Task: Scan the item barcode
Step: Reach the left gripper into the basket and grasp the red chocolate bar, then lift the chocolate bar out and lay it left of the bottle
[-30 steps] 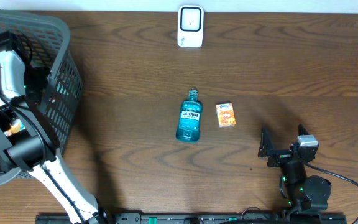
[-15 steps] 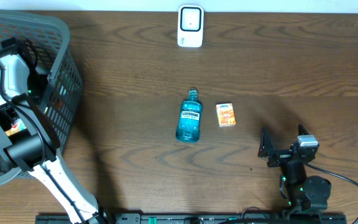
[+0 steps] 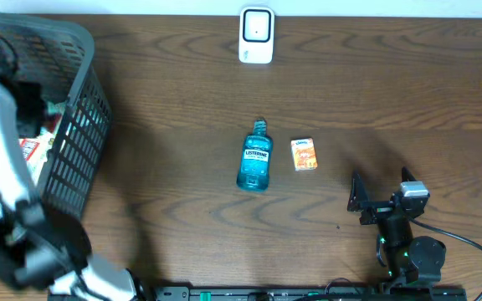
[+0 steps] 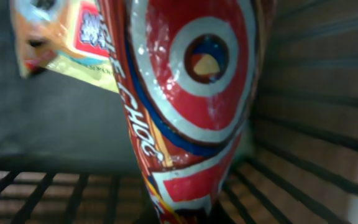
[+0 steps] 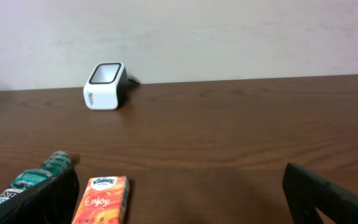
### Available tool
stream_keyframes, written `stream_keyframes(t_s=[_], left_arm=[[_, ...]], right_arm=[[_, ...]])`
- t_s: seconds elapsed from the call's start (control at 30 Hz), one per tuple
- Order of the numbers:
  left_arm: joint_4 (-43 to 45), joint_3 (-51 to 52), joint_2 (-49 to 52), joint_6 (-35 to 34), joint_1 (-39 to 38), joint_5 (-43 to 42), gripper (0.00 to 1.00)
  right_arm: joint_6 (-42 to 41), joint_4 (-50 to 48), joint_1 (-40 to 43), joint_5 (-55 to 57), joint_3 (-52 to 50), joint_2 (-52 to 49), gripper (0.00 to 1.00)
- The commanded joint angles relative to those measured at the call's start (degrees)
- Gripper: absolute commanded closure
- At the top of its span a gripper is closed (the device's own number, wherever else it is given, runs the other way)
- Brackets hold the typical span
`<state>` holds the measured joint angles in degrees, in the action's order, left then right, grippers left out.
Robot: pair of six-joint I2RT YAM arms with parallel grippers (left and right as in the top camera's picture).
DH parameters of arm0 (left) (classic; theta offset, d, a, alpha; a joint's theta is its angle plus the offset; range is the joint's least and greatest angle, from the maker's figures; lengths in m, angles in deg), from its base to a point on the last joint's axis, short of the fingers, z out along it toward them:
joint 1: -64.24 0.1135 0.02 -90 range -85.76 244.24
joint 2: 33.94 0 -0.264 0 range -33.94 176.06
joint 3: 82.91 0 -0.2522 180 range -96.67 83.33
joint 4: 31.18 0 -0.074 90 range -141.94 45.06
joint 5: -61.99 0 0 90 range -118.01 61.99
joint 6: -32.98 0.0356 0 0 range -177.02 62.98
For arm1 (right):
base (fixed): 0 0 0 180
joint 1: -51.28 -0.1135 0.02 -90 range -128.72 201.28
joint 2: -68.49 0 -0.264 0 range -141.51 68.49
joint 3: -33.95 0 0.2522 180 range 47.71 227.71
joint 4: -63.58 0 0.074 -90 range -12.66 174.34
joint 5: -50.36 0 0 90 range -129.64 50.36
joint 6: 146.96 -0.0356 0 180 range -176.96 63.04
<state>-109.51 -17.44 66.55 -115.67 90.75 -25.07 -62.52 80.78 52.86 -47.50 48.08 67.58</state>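
Left jaws closed, by our reading on one end of the red glossy snack packet, inside the grey mesh basket. Right jaws wide open, holding nothing. We should lift clear of the basket wall, then turn the packet to find its barcode. No barcode shows yet. Only then present it to the white scanner, well apart across the dark wooden surface.
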Motion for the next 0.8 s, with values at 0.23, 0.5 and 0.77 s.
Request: stream_keyframes(t_s=[0.23, 0.5, 0.77], left_arm=[[-0.1, -0.8, -27.6, 10.7, -12.1, 0.7, 0.93], [-2.1, -0.7, -33.2, 16.7, -36.5, 1.6, 0.93], [-4.8, 6.9, -21.5, 17.0, -54.7, 12.2, 0.93]], right_arm=[[0.5, 0.2, -0.5, 0.2, 0.0, 0.2, 0.01], [0.5, 0.2, -0.5, 0.2, 0.0, 0.2, 0.01], [0.5, 0.2, -0.5, 0.2, 0.0, 0.2, 0.01]])
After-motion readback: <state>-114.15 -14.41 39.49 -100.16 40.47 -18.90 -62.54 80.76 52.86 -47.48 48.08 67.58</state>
